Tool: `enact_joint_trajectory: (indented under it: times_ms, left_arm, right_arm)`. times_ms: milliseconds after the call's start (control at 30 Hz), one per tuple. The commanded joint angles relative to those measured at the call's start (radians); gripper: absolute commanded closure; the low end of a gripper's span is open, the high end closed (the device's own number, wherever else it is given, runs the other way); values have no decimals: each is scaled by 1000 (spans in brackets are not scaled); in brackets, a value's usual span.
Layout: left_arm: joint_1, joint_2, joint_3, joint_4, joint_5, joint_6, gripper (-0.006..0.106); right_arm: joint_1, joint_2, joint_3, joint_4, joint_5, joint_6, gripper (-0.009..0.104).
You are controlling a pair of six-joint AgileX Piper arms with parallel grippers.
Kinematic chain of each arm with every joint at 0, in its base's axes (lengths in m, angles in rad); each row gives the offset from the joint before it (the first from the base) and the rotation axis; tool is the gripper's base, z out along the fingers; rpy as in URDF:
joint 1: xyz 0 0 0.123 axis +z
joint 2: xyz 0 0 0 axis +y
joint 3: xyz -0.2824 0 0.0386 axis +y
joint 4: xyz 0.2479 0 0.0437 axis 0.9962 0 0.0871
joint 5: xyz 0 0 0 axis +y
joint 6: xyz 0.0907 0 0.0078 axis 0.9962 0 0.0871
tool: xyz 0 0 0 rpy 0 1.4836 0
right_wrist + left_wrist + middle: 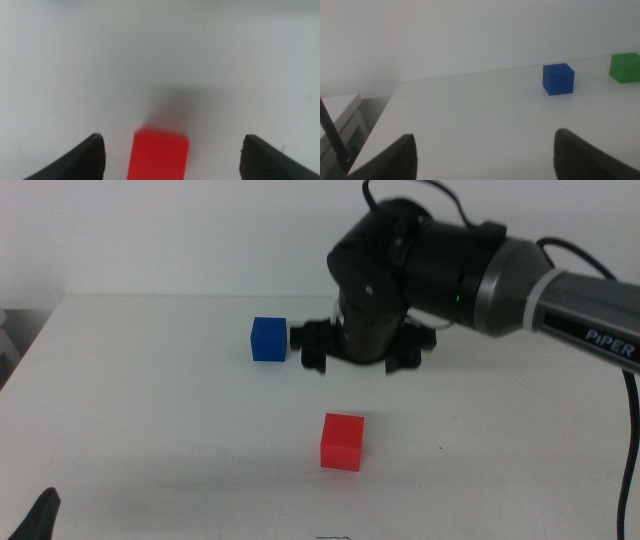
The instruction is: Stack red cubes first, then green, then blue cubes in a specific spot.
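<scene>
Red cube sits alone on the white table, toward the front, and we see nothing stacked on it. Our right gripper hangs above the table behind it, jaws spread wide; in the right wrist view the red cube lies between them. Blue cube stands just beside this gripper. From the left wrist view, the green cube is near the blue cube. Our left gripper waits at the front left corner, jaws apart and holding nothing.
</scene>
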State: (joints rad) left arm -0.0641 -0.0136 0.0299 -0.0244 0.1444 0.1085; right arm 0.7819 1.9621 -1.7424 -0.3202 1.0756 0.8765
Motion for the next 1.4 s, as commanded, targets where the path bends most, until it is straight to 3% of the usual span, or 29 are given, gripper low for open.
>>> enact_joint_trajectory:
  times_ms: [0, 100, 367, 533, 833, 1067, 1367]
  left_arm:
    - [-4, -20, -4, -12, -76, -2, 7]
    - [-4, -20, -4, -12, -76, -2, 7]
    - [-4, -20, -4, -12, -76, -2, 7]
    - [-4, -20, -4, -12, -76, -2, 7]
    - [-4, -19, -4, -12, -76, -2, 7]
    - [-4, -19, -4, -12, -76, -2, 7]
    - [-4, -19, -4, -12, -76, -2, 7]
  right_arm:
    - [-15, -53, -71, -87, -11, -28, 2]
    - [-56, -31, -125, -120, -55, -77, 2]
    - [-207, 109, -280, -109, -178, -189, 3]
    - [-241, 261, -451, -119, -210, -253, 4]
    - [-247, 477, -726, -143, -119, -279, 4]
    - [-249, 478, -729, -118, -94, -262, 5]
    - [-249, 480, -729, -59, -52, -262, 15]
